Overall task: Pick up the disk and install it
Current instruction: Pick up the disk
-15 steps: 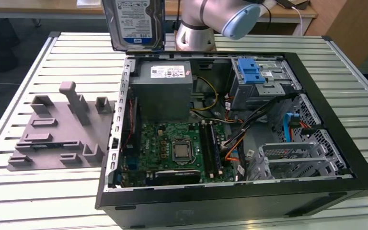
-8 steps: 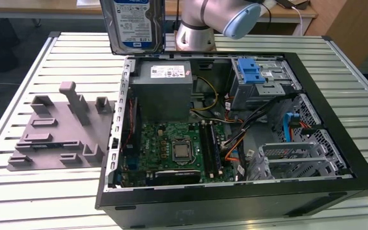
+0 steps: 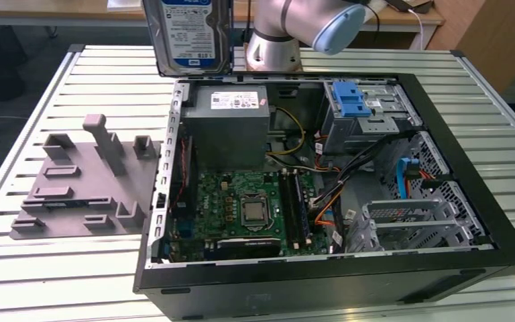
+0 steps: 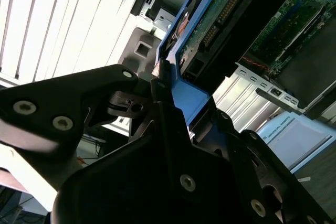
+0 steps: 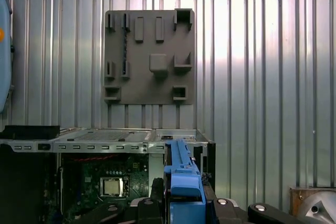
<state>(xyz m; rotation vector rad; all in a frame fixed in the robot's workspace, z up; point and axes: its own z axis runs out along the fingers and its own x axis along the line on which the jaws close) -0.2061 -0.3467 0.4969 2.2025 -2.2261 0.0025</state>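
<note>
The disk [image 3: 186, 33], silver-grey with a white-and-blue label, hangs upright in the air above the back left corner of the open computer case [image 3: 329, 268]. Its top runs out of the exterior view. In the second wrist view my gripper [image 4: 169, 94] is shut on the disk's blue carrier rail [image 4: 191, 95], with the drive's green circuit board [image 4: 220, 14] facing the camera. The first wrist view looks down past the blue rail [image 5: 181, 174], clamped between the black fingers [image 5: 149, 205], onto the case's motherboard [image 5: 113, 184].
Inside the case are a grey power-supply box [image 3: 231, 121], a grey metal cage with a blue latch [image 3: 365, 107], the motherboard [image 3: 244, 208] and loose cables. A grey fixture plate [image 3: 78, 184] lies on the slatted table [image 3: 61, 268] at the exterior view's left. The arm's base [image 3: 275, 50] stands behind the case.
</note>
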